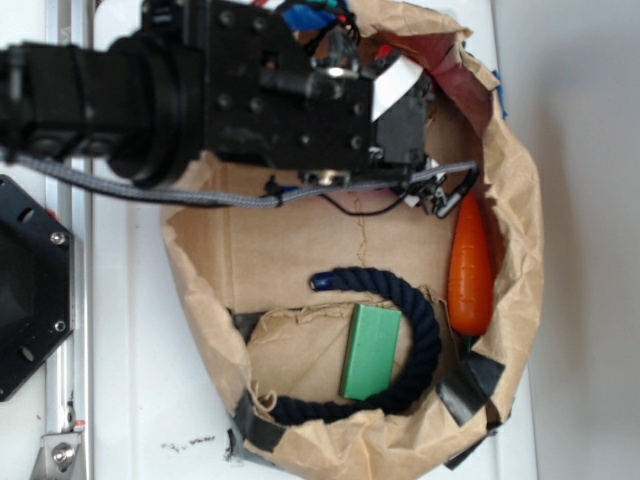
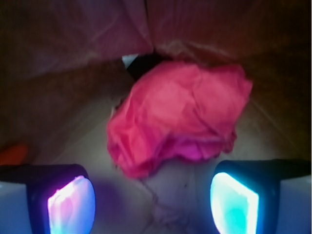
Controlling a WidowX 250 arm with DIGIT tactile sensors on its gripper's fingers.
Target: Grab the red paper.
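The red paper (image 2: 178, 114) is a crumpled bright red wad lying on the brown floor of the bag, against its far corner. It sits just ahead of my gripper (image 2: 153, 200), whose lit pads (image 2: 70, 202) stand wide apart on either side with nothing between them. The wad's near edge is slightly beyond the fingertips and does not touch them. In the exterior view my gripper (image 1: 418, 100) reaches into the top of the bag. It covers most of the red paper (image 1: 452, 68).
The brown paper bag (image 1: 520, 200) lies open, its walls close around my gripper. Inside are an orange carrot toy (image 1: 470, 270), a green block (image 1: 370, 350) and a dark blue rope (image 1: 425, 330). The carrot (image 2: 14, 152) shows at the wrist view's left edge.
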